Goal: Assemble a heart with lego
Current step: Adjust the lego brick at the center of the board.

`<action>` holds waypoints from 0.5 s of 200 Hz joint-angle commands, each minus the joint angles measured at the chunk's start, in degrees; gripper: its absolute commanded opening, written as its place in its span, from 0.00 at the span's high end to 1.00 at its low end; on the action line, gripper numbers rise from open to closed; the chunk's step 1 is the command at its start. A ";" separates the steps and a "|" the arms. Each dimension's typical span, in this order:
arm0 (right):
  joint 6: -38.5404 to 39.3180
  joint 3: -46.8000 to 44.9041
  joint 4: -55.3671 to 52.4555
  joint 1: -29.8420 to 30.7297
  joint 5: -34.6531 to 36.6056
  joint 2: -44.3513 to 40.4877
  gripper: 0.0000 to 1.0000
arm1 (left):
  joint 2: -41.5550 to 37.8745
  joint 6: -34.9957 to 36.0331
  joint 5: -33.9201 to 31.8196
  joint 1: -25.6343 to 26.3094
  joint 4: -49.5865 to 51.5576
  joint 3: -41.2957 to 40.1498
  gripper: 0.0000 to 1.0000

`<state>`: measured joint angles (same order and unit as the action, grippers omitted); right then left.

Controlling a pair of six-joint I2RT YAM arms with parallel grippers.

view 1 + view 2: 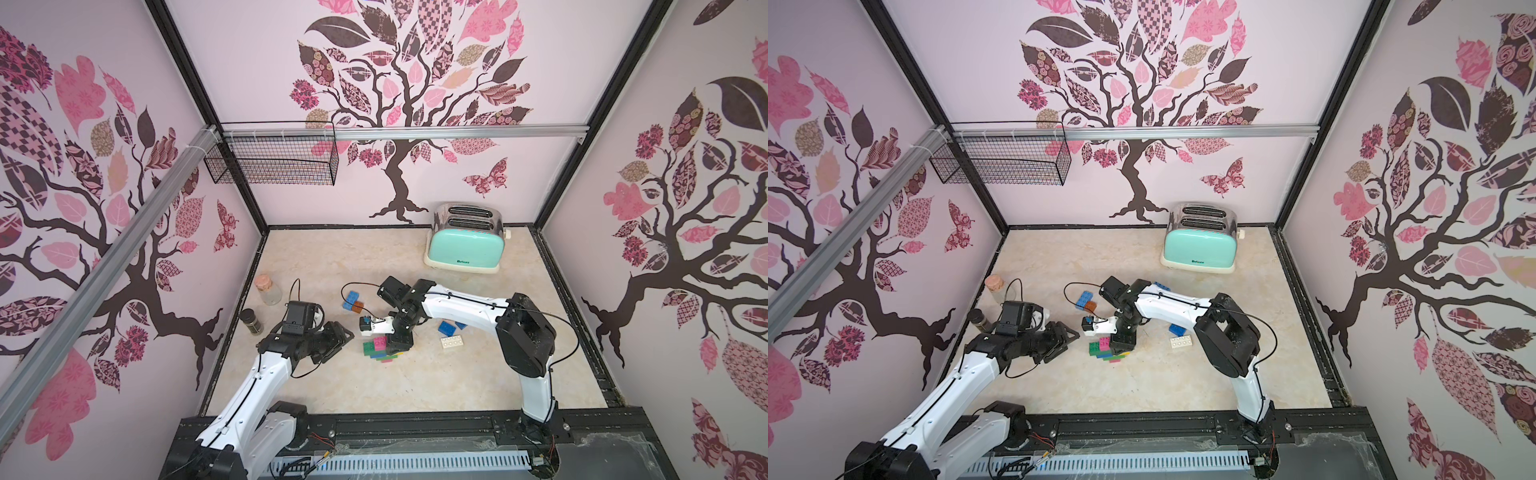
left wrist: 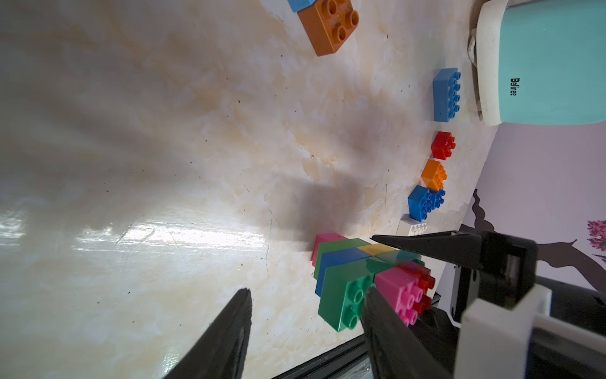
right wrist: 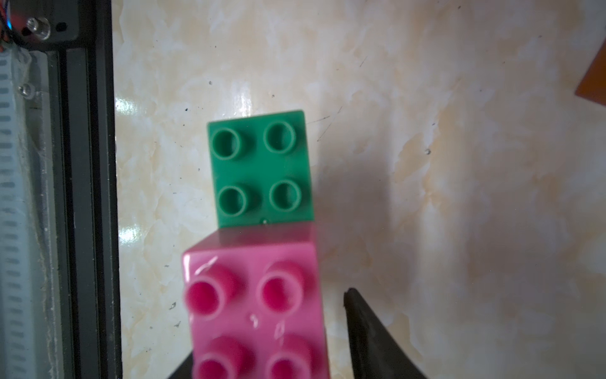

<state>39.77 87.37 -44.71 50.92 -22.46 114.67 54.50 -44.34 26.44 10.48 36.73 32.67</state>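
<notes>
Pink brick [image 3: 255, 305] stands higher than the green brick [image 3: 260, 170] touching it.

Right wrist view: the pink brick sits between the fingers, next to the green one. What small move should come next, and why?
Probably a short press straight down by the right gripper. Its fingers flank the pink brick and a red brick atop the lego stack, and whether the red one is seated cannot be told. The open left gripper hovers beside the green brick.
</notes>
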 commanded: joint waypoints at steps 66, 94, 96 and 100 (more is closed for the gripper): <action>3.29 6.82 -2.82 -3.08 -7.84 3.99 0.42 | 3.48 2.85 -0.68 -1.24 -0.19 3.36 0.42; 3.67 7.45 -2.91 -3.71 -9.28 5.36 0.36 | 3.68 2.93 -0.74 -1.41 -0.60 3.06 0.42; 3.77 7.61 -3.10 -3.78 -9.45 5.53 0.36 | 3.68 2.94 -0.70 -1.42 -0.58 3.03 0.42; 3.87 7.86 -3.26 -3.95 -9.82 5.76 0.35 | 3.66 2.94 -0.68 -1.48 -0.67 2.95 0.42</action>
<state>42.54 92.90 -45.93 47.62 -28.86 117.97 58.13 -42.52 25.98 9.45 36.60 34.61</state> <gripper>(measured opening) 0.637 0.576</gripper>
